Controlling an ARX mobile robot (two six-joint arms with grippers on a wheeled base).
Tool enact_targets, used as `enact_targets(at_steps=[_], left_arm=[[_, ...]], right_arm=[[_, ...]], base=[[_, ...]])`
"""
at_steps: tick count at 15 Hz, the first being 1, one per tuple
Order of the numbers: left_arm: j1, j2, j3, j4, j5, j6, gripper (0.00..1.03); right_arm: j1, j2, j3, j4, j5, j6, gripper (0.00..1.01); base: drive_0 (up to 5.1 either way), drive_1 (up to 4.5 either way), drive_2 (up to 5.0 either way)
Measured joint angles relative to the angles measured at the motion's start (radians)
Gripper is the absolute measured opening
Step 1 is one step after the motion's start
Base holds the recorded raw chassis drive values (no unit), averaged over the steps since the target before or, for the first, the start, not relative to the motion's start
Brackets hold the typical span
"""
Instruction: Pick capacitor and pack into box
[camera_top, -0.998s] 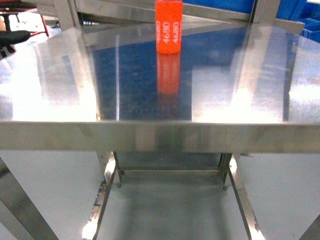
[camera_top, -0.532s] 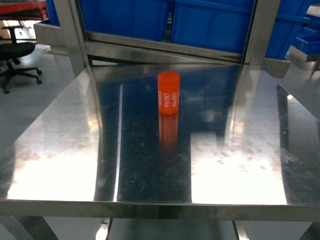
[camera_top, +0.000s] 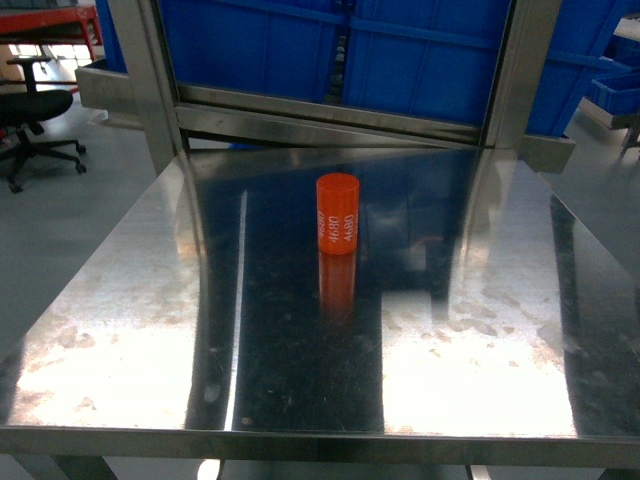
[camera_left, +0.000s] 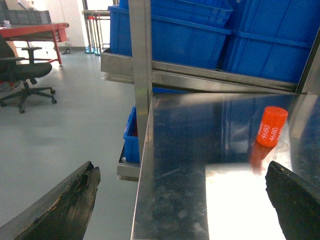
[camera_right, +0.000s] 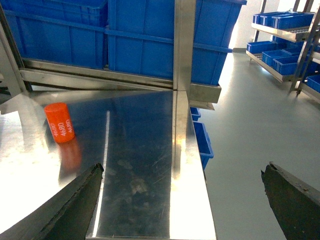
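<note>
Stainless steel table (camera_top: 120, 330) filling most of the head view, glossy, mirroring blue and white patches. Behind its far edge, large blue plastic bins (camera_top: 400, 60) on a steel rack with upright posts (camera_top: 140, 90). Grey floor off to the left, with a black office chair (camera_top: 35, 115) well apart from the table.

Left gripper (camera_left: 182, 200) spread wide: two dark fingers (camera_left: 70, 205) at the lower corners of its wrist view, far apart, grasping nothing, touching nothing, hovering over the table's left edge. Right gripper (camera_right: 182, 200) likewise released, fingers (camera_right: 70, 205) splayed at both lower corners of its view, empty, poised above the table's right edge.

Capacitor (camera_top: 337, 213) standing upright near the table's middle, toward the far side, alone on the steel. Short orange cylinder, flat top, "4680" printed twice in white up its side. Faint orange reflection just below it on the surface. Clear of both grippers.
</note>
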Motion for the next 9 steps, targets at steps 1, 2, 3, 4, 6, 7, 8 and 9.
enact_targets(at_steps=[1,2,3,4,6,7,8,9], left_arm=[[0.000,0.000,0.000,0.000,0.000,0.000,0.98],[0.000,0.000,0.000,0.000,0.000,0.000,0.98],[0.000,0.000,0.000,0.000,0.000,0.000,0.98],[0.000,0.000,0.000,0.000,0.000,0.000,0.98],[0.000,0.000,0.000,0.000,0.000,0.000,0.98],[0.000,0.000,0.000,0.000,0.000,0.000,0.98],[0.000,0.000,0.000,0.000,0.000,0.000,0.98],[0.000,0.000,0.000,0.000,0.000,0.000,0.98]], right_arm=[[0.000,0.000,0.000,0.000,0.000,0.000,0.98],[0.000,0.000,0.000,0.000,0.000,0.000,0.98],[0.000,0.000,0.000,0.000,0.000,0.000,0.98],[0.000,0.000,0.000,0.000,0.000,0.000,0.98],[0.000,0.000,0.000,0.000,0.000,0.000,0.98],[0.000,0.000,0.000,0.000,0.000,0.000,0.98],[0.000,0.000,0.000,0.000,0.000,0.000,0.98],[0.000,0.000,0.000,0.000,0.000,0.000,0.98]], base=[[0.0,0.00,0.0],[0.0,0.00,0.0],[0.0,0.00,0.0],[0.0,0.00,0.0],[0.0,0.00,0.0],[0.0,0.00,0.0],[0.0,0.00,0.0],[0.0,0.00,0.0]])
